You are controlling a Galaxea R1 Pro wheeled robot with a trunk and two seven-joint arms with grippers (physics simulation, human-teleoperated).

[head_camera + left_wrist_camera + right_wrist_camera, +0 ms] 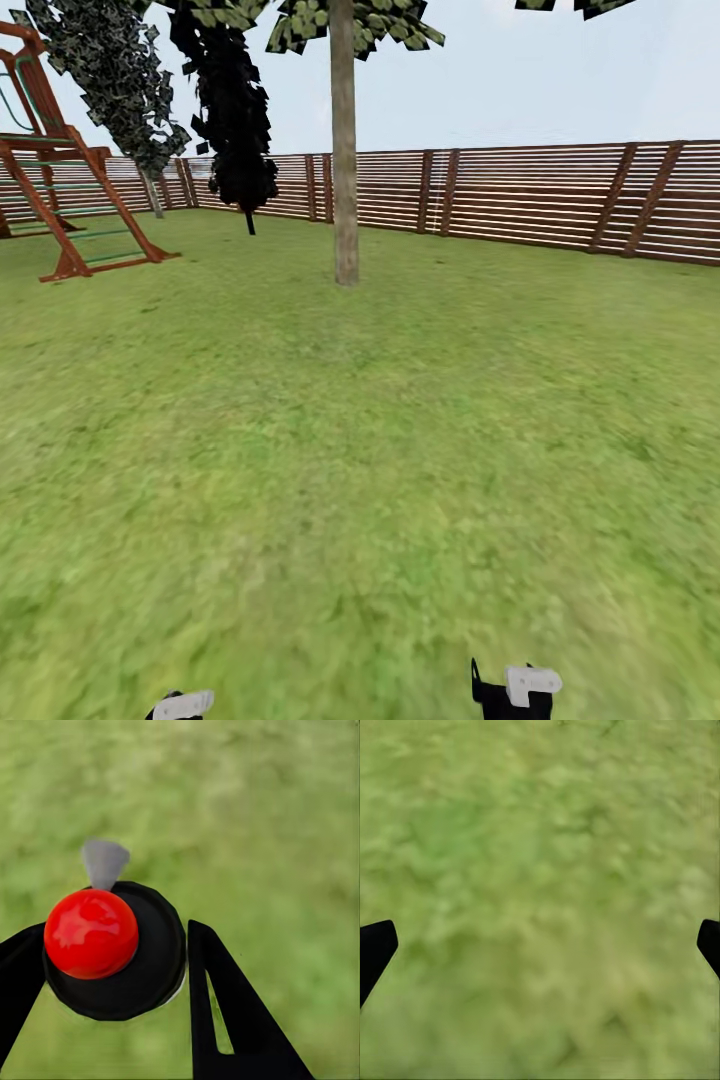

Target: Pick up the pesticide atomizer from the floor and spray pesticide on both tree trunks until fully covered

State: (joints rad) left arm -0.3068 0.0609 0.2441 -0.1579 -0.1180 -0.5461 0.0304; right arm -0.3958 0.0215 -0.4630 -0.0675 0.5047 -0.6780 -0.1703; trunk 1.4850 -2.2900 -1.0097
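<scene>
The pesticide atomizer (91, 934), a dark round bottle with a red top and a pale grey trigger head, sits between the two black fingers of my left gripper (112, 949), which is shut on it above grass. My right gripper (544, 941) is open over the lawn, with nothing between its fingers. In the head view both grippers peek in at the bottom edge, left gripper (180, 705) and right gripper (515, 690). A tree with a straight pale tree trunk (345, 190) stands ahead, well beyond reach. A second tree (150, 185) with mottled foliage stands far left by the fence.
A red-brown slat fence (540, 195) closes the back of the garden. A wooden play frame (70, 200) stands at the far left. A dark-leaved tree (235, 120) hangs near the fence. Open grass (360, 450) lies between me and the trunk.
</scene>
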